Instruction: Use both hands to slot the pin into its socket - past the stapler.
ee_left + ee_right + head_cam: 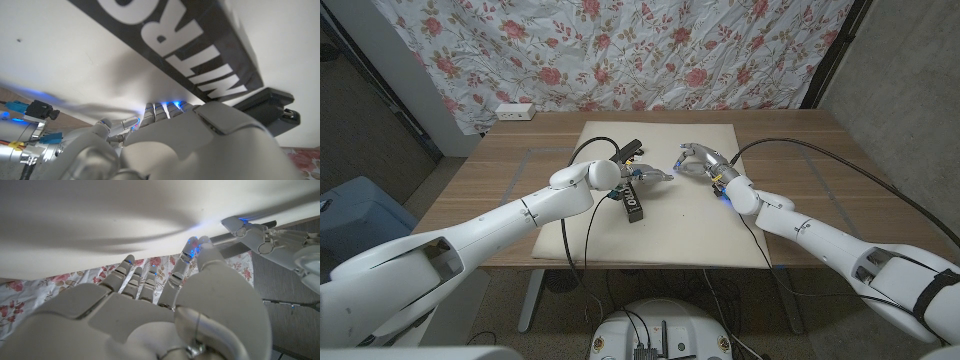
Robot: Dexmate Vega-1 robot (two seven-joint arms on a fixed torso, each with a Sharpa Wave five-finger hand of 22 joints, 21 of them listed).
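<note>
A black stapler lies on the cream mat that covers the middle of the wooden desk, a little to the left of the mat's centre. Beside it is a long, dark box with white letters on its side, and the left wrist view shows these letters large and close, with the stapler lying beyond one end. The pin and its socket are too small to make out; I cannot tell where they are.

The left robot hand is just behind the box, above the mat, with its fingers reaching toward the middle. I cannot tell whether it pinches anything at its fingertips or not. The right robot hand is opposite, near the left one but apart from it, over the mat. Its fingers are curved and slightly apart in the right wrist view; whether they hold anything I cannot tell. A black cable runs across the desk from this arm.

Farther back, a white power strip lies at the far left edge of the desk, and a flowered curtain hangs behind.
</note>
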